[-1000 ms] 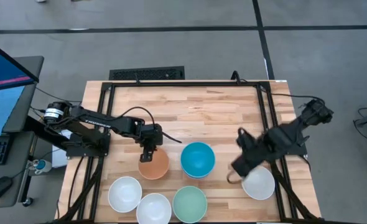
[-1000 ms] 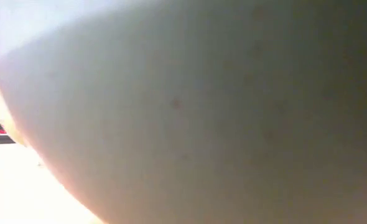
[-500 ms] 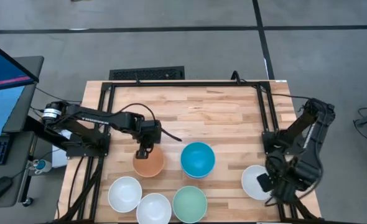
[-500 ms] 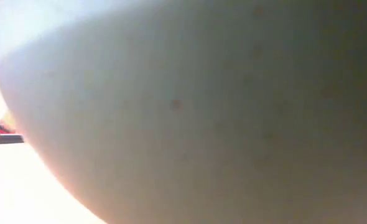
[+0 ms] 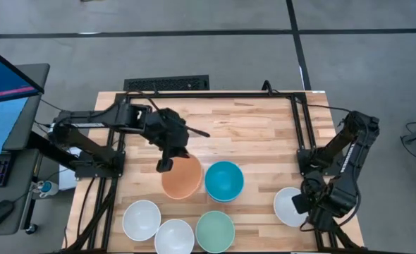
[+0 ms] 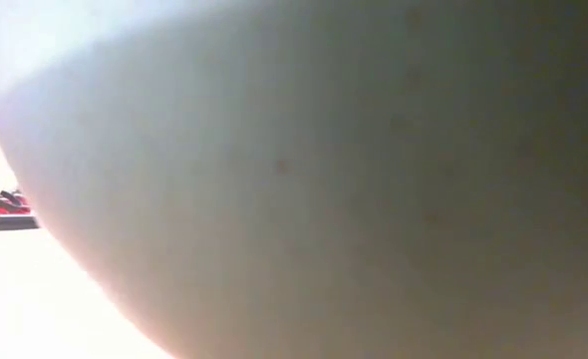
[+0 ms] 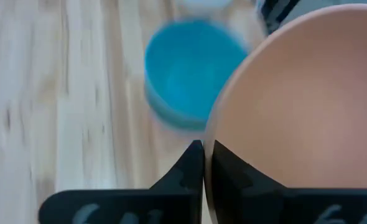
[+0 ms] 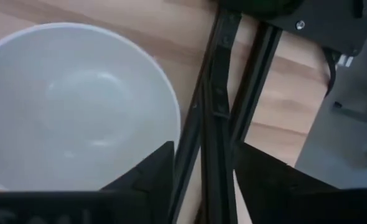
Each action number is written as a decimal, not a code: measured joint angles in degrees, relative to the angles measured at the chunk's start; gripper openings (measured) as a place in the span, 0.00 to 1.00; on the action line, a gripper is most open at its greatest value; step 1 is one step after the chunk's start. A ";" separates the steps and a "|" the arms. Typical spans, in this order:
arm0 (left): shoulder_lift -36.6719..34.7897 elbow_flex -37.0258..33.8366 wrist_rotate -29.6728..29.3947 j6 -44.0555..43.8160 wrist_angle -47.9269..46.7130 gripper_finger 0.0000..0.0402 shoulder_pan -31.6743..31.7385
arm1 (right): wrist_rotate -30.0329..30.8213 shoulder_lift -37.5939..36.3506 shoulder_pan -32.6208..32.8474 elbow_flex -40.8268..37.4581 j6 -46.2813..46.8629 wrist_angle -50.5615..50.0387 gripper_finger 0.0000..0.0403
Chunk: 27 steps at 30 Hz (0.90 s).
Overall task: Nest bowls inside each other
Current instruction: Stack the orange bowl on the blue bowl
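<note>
Low view is blocked almost wholly by a pale bowl wall [image 6: 324,189]. High above the wooden table [image 5: 243,127], the left gripper [image 5: 167,164] pinches the lifted orange bowl's rim, fingers closed, beside the turquoise bowl [image 5: 224,180]. The right gripper [image 5: 304,204], fingers apart and empty, overlaps a white bowl [image 5: 287,207] at the table's edge.

Orange bowl [image 5: 182,177], turquoise bowl [image 5: 224,180], pale wooden table [image 5: 250,130]
</note>
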 joint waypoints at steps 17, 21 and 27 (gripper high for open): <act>36.61 39.77 -3.68 10.74 -13.40 0.00 -1.75 | 1.60 -0.26 -4.77 -5.90 1.61 5.68 0.53; 40.85 42.53 -2.78 12.82 -13.12 0.00 -0.62 | 1.49 -0.26 -4.80 -5.90 1.98 5.95 0.53; 43.90 42.06 0.31 12.54 -13.29 0.00 1.39 | 0.23 -0.26 -5.06 -6.46 2.56 5.70 0.53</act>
